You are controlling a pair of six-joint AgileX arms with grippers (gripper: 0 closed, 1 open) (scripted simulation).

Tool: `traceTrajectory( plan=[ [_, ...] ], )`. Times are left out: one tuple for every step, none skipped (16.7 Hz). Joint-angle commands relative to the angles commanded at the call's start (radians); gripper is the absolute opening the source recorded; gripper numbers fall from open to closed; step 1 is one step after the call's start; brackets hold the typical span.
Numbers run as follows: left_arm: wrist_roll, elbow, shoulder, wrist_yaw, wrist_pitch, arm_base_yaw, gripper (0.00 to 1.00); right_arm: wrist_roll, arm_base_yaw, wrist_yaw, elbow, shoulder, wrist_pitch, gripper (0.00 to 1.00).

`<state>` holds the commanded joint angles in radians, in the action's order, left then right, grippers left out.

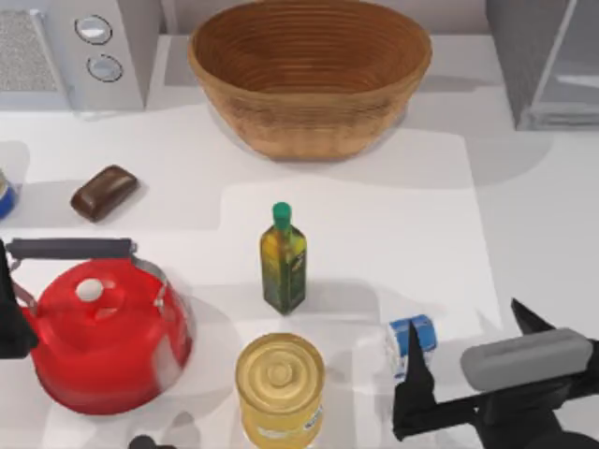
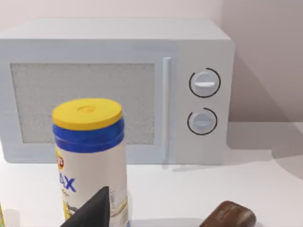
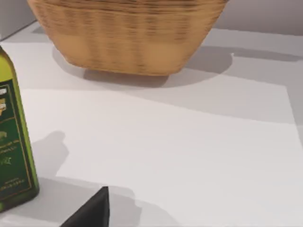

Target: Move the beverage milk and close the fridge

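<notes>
The beverage milk [image 1: 417, 335], a small carton with a blue top, stands near the front right of the table. My right gripper [image 1: 465, 320] is open at the front right, with one finger [image 1: 412, 369] just in front of the carton and partly covering it and the other finger [image 1: 529, 318] to its right. In the back right corner is the dark grey fridge [image 1: 513, 47], whose lighter framed door [image 1: 573, 70] stands at an angle. My left arm [image 1: 9, 313] is parked at the left edge, and one dark fingertip [image 2: 94, 210] of it shows in the left wrist view.
A green oil bottle [image 1: 283, 260] [image 3: 12, 142] stands mid-table, with a yellow tin can [image 1: 279, 385] in front of it and a red kettle [image 1: 103, 337] to the left. A wicker basket [image 1: 309, 70] [image 3: 128, 33], a microwave [image 1: 80, 51] [image 2: 113, 90], a brown bar [image 1: 103, 192] [image 2: 229, 215] and a blue-and-yellow canister [image 2: 89, 156] stand farther back.
</notes>
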<state>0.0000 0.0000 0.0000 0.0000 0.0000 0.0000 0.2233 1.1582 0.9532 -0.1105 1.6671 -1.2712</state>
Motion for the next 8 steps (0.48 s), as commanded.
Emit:
traceTrajectory(
  plan=[
    [0.0, 0.0, 0.0, 0.0, 0.0, 0.0, 1.0, 0.017, 0.016, -0.001, -0.008, 0.073, -0.042, 1.0],
    [0.0, 0.0, 0.0, 0.0, 0.0, 0.0, 1.0, 0.032, 0.03, -0.003, -0.015, 0.135, -0.08, 1.0],
    [0.0, 0.0, 0.0, 0.0, 0.0, 0.0, 1.0, 0.046, 0.041, -0.005, -0.021, 0.188, -0.113, 1.0],
    [0.0, 0.0, 0.0, 0.0, 0.0, 0.0, 1.0, 0.057, 0.051, -0.007, -0.026, 0.231, -0.141, 1.0],
    [0.0, 0.0, 0.0, 0.0, 0.0, 0.0, 1.0, 0.066, 0.058, -0.009, -0.03, 0.261, -0.163, 1.0],
    [0.0, 0.0, 0.0, 0.0, 0.0, 0.0, 1.0, 0.073, 0.063, -0.01, -0.033, 0.282, -0.177, 1.0],
    [0.0, 0.0, 0.0, 0.0, 0.0, 0.0, 1.0, 0.076, 0.065, -0.01, -0.034, 0.292, -0.185, 1.0],
    [0.0, 0.0, 0.0, 0.0, 0.0, 0.0, 1.0, 0.076, 0.065, -0.01, -0.034, 0.292, -0.185, 1.0]
  ],
)
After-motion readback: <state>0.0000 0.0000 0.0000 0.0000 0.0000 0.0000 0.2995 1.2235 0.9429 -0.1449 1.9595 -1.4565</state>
